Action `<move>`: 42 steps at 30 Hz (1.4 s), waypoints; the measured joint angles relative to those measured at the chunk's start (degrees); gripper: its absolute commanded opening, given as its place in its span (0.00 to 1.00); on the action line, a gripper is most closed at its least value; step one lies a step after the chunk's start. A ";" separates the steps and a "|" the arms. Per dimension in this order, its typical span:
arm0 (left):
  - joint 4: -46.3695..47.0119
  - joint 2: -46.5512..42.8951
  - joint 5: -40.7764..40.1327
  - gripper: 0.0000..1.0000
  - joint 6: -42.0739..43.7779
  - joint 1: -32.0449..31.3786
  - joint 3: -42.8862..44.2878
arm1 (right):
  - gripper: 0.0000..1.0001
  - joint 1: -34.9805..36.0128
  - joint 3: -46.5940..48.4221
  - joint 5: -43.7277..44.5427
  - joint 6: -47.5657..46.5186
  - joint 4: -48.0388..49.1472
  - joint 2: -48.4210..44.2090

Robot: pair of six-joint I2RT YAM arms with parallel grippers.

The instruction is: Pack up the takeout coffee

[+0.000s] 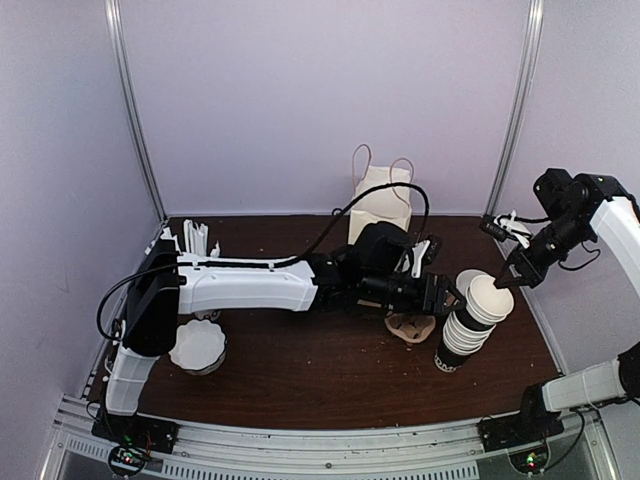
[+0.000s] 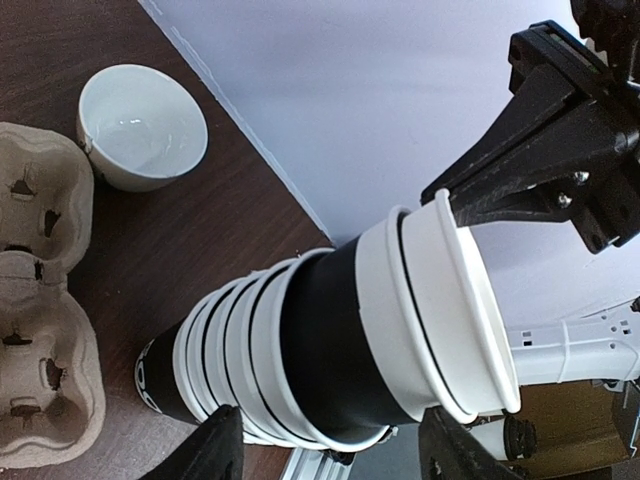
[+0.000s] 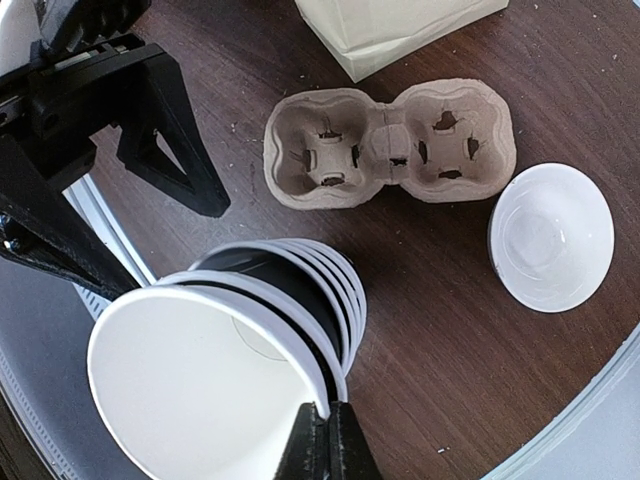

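The takeout coffee is out of view. A stack of lidless black paper cups with white insides stands tilted at the table's right. My right gripper is shut on the rim of the stack's top cup, one finger inside and one outside. My left gripper is open, its dark fingers standing either side of the stack's upper part with a gap to the cups. The right gripper's fingers show at the top cup's rim in the left wrist view.
A pale paper bag with handles stands at the back. A cardboard cup carrier lies left of the stack, a white empty cup beside it. A white fluted dish sits front left.
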 measured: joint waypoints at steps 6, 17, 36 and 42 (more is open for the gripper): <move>0.02 -0.04 -0.07 0.63 0.00 -0.02 -0.07 | 0.00 0.00 0.00 0.00 0.02 0.00 0.00; 3.19 -5.35 0.11 0.64 -0.59 -0.50 -8.46 | 0.00 0.00 0.00 -0.04 0.46 0.26 0.11; 2.95 -2.89 0.31 0.59 -0.42 -0.85 -0.44 | 0.00 0.00 0.11 -0.66 0.74 -0.02 0.09; 2.99 -2.80 -0.11 0.56 -0.44 -0.85 -0.79 | 0.00 0.00 0.11 -0.85 0.85 -0.02 0.09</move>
